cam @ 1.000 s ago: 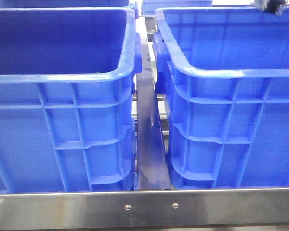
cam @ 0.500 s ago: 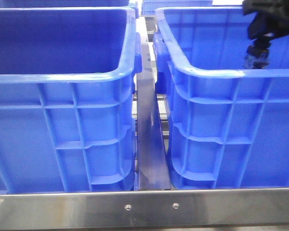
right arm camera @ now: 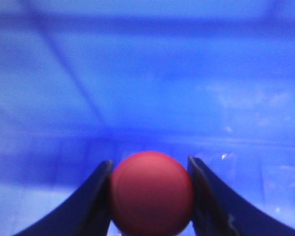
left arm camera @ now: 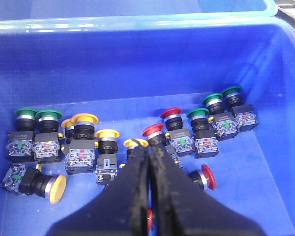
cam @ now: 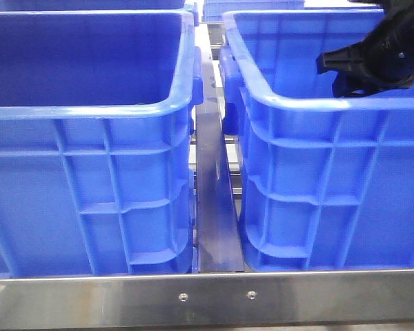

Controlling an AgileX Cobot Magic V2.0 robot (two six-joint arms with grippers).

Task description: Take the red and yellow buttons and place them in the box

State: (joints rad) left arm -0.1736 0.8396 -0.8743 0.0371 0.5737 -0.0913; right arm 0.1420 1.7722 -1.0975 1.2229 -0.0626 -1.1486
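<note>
Two blue crates side by side: right-hand box (cam: 310,103) receiving, source crate (left arm camera: 137,59) stocked with green, yellow and red push-buttons (upright in a row, a few tipped over). Right gripper (cam: 362,69) dipped inside the box rim, clamped on a red button (right arm camera: 151,192), presumably for a low release. Left gripper (left arm camera: 148,162) pinched together, empty, above a yellow button (left arm camera: 136,143).

Two blue crates side by side, right pincer (cam: 341,72) inside right crate (cam: 331,179)
</note>
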